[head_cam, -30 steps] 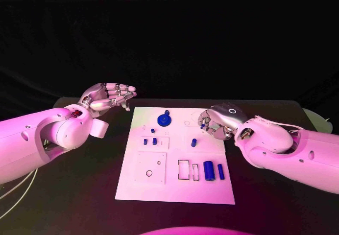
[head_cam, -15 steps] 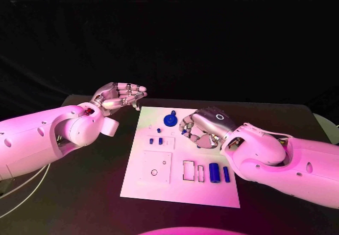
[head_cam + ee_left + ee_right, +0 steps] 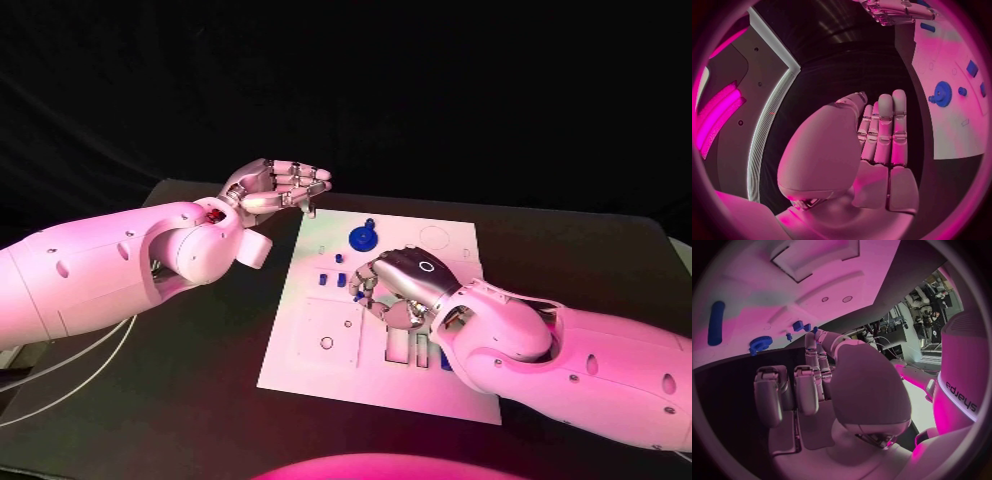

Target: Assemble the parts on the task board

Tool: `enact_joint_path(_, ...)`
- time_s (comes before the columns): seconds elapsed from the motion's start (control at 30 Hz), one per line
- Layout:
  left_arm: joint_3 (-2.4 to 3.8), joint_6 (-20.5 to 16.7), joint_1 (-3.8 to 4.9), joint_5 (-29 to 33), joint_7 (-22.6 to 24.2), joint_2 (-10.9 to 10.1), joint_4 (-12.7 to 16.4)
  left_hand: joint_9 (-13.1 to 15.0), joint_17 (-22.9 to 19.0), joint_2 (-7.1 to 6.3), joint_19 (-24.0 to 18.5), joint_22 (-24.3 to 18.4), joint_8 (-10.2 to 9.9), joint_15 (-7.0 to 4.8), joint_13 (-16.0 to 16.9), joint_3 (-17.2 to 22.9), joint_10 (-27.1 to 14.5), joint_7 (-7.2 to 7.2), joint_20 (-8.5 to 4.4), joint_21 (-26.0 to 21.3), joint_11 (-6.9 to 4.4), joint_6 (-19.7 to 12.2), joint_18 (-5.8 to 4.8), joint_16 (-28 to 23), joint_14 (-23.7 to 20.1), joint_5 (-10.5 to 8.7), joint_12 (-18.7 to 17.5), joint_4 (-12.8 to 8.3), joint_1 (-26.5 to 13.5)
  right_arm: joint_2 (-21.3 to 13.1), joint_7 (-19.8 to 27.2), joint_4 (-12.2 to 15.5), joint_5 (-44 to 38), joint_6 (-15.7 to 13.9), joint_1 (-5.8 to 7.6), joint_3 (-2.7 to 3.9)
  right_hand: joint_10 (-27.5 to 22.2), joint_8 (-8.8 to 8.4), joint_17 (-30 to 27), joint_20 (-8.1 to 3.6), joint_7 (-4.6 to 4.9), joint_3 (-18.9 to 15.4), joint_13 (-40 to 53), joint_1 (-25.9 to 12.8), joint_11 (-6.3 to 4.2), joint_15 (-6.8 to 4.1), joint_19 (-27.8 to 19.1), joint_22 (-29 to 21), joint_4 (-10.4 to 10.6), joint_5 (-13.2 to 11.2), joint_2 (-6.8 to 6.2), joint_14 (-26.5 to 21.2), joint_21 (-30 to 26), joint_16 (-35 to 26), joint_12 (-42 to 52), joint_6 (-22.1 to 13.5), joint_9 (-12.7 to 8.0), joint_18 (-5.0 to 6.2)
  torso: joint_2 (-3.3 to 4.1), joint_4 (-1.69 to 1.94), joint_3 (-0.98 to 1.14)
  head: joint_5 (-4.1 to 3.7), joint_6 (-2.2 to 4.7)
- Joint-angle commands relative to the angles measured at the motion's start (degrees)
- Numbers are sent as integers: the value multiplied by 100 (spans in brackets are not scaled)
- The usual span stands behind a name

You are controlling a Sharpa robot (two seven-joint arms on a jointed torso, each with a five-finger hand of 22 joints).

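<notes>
Since the earlier frame, the right robot hand (image 3: 397,290) had been brought inward over the task board (image 3: 335,368), fingers curled and apparently holding a small blue part. Beyond it lay the blue gear (image 3: 364,239). The left robot hand (image 3: 277,186) was held curled off-board, clear of the work.
</notes>
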Motion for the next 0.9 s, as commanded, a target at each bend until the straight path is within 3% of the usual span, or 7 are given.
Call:
enact_joint_path(0.03,2,-25,2,35,28,26,25,-6,-8,-42,-1,9,-22,13,-5,36,-55,2,4,9,3,-47,33,-36,-31,33,11,-6,-13,49,125,-54,39,139,-47,-4,-15,4,255,-32,11,8,-8,-49,-35,-54,450,1368,-41,22,13,332,32,-19,-38,7,7,-107,-2,6,3,41,-44)
enact_joint_path(0.4,2,-22,3,36,15,56,24,-6,-8,-42,-1,9,-22,13,-5,36,-55,2,4,9,3,-47,33,-36,-31,33,11,-6,-13,205,170,-212,96,239,-207,-30,-16,2,252,-32,15,7,-9,-64,-31,-52,448,1367,-42,26,15,331,28,-20,-46,-1,10,-106,-2,-5,13,99,-88)
enact_joint_path(0.7,1,-12,3,36,1,74,14,-6,-10,-43,-4,9,-21,16,-5,40,-58,3,8,8,5,-50,32,-36,-33,32,16,-4,-27,255,186,-293,105,311,-246,-39,-16,0,253,-32,16,7,-10,-74,-29,-50,447,1365,-42,28,17,332,25,-20,-50,-6,12,-105,-1,1,5,105,-106)
enact_joint_path(0.9,1,2,3,36,-9,89,2,-6,-10,-43,-4,9,-21,16,-5,40,-58,3,8,8,5,-50,32,-36,-33,32,16,-4,-27,274,209,-307,119,342,-264,-44,-16,0,253,-32,16,7,-10,-74,-29,-50,447,1365,-42,28,17,332,25,-20,-50,-6,12,-105,3,2,11,109,-125)
